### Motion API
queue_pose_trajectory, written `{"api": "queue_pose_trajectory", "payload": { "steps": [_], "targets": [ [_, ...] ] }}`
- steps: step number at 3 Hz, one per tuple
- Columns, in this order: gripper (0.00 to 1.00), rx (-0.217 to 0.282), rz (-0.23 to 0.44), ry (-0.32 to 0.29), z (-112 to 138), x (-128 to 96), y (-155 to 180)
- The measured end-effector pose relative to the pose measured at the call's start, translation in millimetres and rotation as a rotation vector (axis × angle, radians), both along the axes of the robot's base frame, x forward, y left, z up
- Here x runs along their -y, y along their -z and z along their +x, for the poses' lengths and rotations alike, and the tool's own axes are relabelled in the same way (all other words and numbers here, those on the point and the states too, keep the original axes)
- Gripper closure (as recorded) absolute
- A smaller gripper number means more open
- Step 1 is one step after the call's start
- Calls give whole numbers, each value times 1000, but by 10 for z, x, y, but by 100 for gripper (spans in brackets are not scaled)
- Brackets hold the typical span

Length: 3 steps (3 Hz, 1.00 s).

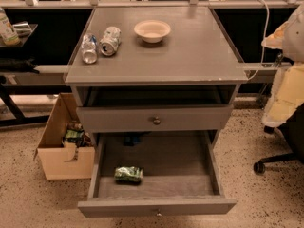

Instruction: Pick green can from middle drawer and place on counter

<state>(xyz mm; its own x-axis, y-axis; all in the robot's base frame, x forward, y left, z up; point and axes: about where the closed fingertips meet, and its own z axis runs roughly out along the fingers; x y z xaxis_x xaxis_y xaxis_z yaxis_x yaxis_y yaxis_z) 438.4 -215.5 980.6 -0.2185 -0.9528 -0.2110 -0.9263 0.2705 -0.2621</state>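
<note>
- Currently the gripper is partly in frame at the right edge; can't tell its opening or hold.
- green can lies on its side, front-left in the pulled-out middle drawer.
- upper drawer sits further in.
- counter: two silver cans lying back-left, pale bowl beside them.
- cardboard box left on the speckled floor; office chair right.

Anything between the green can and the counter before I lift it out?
Nothing visible does. The green can lies uncovered in the open middle drawer, forward of the shut drawer above. On the counter, two silver cans and a bowl sit toward the back. The gripper is partly in view at the right edge.
</note>
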Motion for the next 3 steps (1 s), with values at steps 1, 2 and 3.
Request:
{"api": "queue_pose_trajectory", "payload": {
  "steps": [1,2,3],
  "targets": [
    [0,-9,1,-10,17,-36,41],
    [0,-29,4,-33,58,-118,137],
    [0,-38,34,-114,17,-406,441]
  ]
}}
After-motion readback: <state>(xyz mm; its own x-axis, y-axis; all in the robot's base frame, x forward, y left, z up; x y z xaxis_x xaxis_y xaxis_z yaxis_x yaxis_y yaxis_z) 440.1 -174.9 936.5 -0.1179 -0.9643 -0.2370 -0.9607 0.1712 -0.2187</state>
